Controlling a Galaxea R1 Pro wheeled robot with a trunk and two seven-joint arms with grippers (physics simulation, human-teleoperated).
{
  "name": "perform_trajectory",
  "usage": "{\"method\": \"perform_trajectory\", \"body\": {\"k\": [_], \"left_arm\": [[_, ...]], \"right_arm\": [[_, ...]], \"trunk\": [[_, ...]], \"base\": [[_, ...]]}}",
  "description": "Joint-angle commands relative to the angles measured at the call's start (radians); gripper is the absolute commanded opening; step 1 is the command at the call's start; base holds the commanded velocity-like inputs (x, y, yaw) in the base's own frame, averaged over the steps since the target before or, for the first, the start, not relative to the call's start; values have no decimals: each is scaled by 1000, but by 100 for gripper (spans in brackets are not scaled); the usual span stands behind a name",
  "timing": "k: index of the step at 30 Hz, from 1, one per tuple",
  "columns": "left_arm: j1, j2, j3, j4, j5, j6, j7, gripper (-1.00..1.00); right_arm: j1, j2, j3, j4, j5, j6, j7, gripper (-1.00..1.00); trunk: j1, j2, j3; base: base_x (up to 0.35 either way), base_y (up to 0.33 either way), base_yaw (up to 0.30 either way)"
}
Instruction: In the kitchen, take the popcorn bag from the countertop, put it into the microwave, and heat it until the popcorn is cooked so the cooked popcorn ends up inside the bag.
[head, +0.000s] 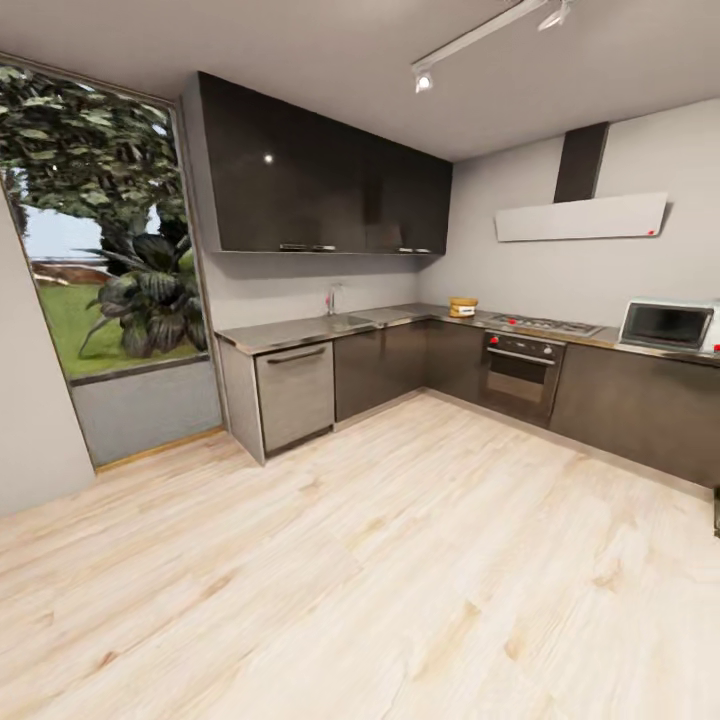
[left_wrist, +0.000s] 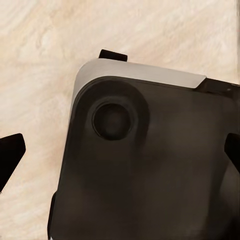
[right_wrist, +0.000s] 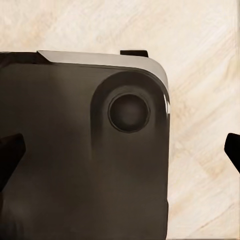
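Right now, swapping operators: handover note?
Left claw: open, empty, hanging over the robot's dark base.
Right claw: the same.
Popcorn bag: on the countertop near the corner, left of the hob.
Microwave: far right on the counter, door shut.
Done: nothing.
Left: drive over, grab the bag, load the microwave, heat.

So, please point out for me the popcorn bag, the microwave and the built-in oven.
popcorn bag (head: 462, 307), head view, middle of the sack.
microwave (head: 666, 325), head view, its dark glass door.
built-in oven (head: 520, 377), head view, its door.
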Motion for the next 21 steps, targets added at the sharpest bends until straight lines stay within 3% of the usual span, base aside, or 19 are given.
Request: {"method": "perform_trajectory", "body": {"k": [1, 21], "left_arm": [[0, 0, 2, -1, 6, -1, 1, 100], [0, 2, 8, -11, 14, -1, 1, 100]], "right_arm": [[0, 0, 0, 0, -1, -4, 1, 100], [0, -2, -2, 0, -4, -1, -2, 100]], "trunk": [[0, 0, -1], [0, 0, -1]], "base": [[4, 0, -285], [0, 0, -287]]}}
